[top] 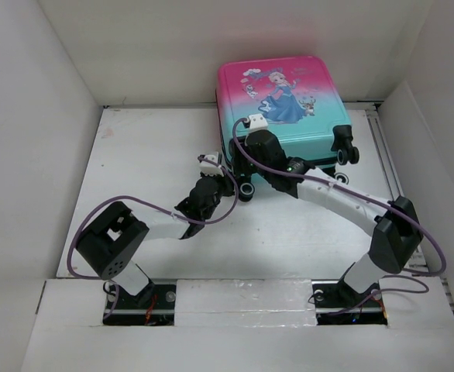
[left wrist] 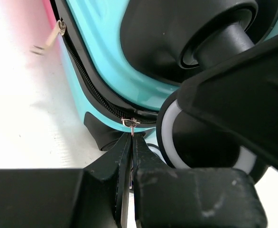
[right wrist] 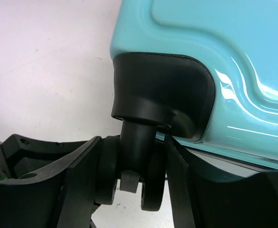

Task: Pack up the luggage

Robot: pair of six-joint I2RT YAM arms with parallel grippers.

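Observation:
The luggage [top: 289, 97] lies flat and closed at the back of the table, princess picture up, pink fading to teal. My left gripper [left wrist: 131, 137] is shut on a small metal zipper pull [left wrist: 130, 124] at the teal corner, low on the luggage's near left edge [top: 225, 174]. My right gripper [right wrist: 134, 142] is shut on the black double wheel [right wrist: 151, 185] of that same corner, one finger against each side. In the left wrist view this wheel [left wrist: 170, 137] shows a white ring, partly hidden behind the right gripper's finger [left wrist: 243, 95].
A second zipper pull [left wrist: 58, 31] hangs farther along the zip on the pink side. Another wheel [top: 345, 147] sticks out at the luggage's near right corner. White walls [top: 33, 139] enclose the table on three sides. Purple cables [top: 157, 205] loop off both arms.

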